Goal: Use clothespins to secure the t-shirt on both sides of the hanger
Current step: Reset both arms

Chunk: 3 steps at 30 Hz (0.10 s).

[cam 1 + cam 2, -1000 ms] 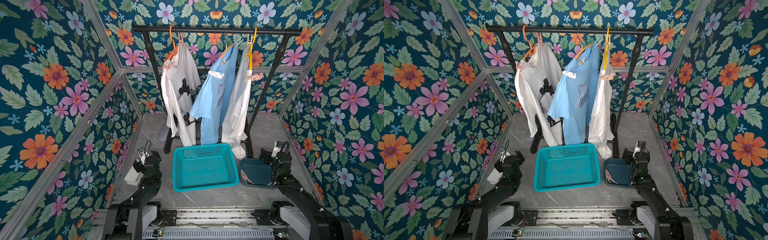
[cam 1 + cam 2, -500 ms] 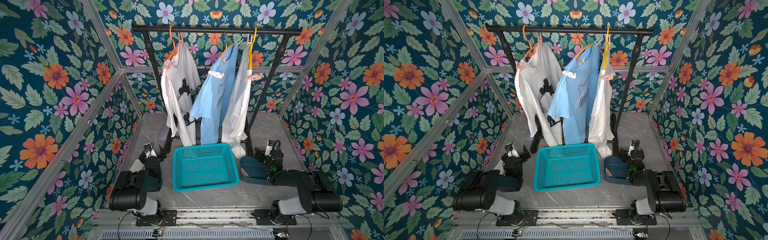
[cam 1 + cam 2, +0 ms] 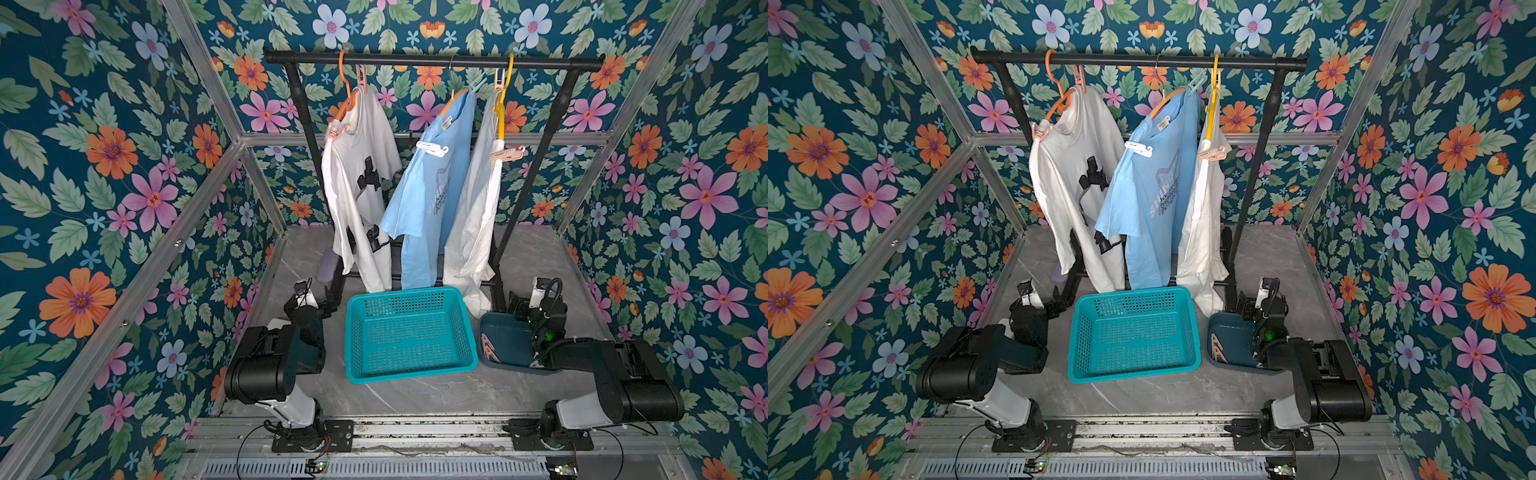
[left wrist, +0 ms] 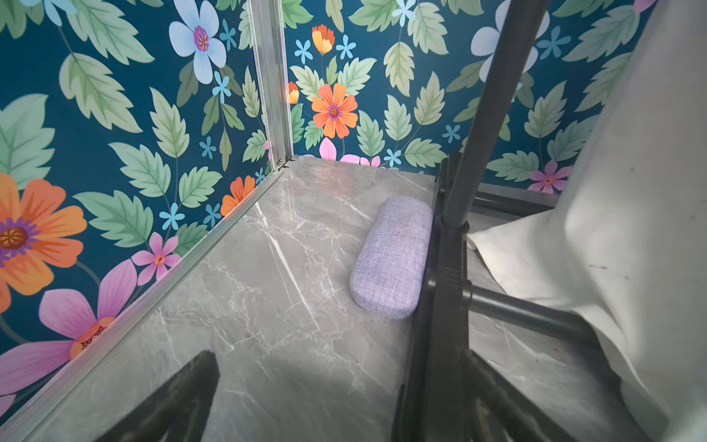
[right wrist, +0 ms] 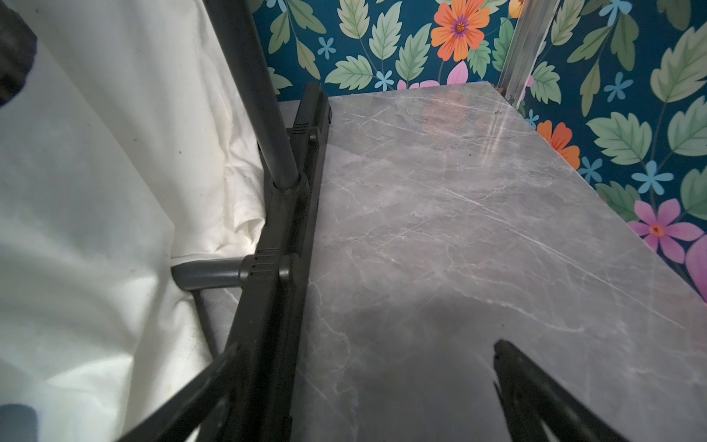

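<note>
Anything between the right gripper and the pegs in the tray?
Nothing visible does. The pegs lie uncovered in the open tray. The right gripper, jaws open, sits at its far edge, facing the rack rather than the pegs.

The left arm and right arm are built of blocky black motor housings over white base links. Each stands on a black plate bolted to the near aluminium rail, with thin black cables looping out. A green light glows on the right arm. The left hand and right hand have slim matt-black fingers.
</note>
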{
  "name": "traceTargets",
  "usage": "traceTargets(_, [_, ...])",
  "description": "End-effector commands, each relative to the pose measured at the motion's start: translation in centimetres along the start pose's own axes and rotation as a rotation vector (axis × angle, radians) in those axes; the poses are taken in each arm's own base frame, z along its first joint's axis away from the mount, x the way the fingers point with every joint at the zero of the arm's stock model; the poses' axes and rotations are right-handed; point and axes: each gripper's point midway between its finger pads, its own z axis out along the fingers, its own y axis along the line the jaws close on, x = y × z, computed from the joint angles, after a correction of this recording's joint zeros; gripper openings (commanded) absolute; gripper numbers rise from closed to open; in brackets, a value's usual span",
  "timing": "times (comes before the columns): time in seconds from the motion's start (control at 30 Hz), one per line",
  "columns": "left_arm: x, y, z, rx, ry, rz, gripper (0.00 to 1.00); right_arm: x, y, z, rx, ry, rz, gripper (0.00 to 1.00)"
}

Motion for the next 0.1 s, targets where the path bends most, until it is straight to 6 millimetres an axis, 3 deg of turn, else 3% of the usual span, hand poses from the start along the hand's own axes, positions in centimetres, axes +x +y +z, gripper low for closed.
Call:
traceTargets(0.0, [-0.28, -0.16, 0.09, 0.008, -0.009, 0.009, 0.99, -0.86, 0.25, 0.03, -0.013, -0.031, 0.001, 1.00])
traceTargets(0.07, [-0.33, -0.15, 0.08, 0.007, -0.010, 0.009, 1.00, -0.81, 0.24, 0.00, -0.013, -0.031, 0.001, 1.00])
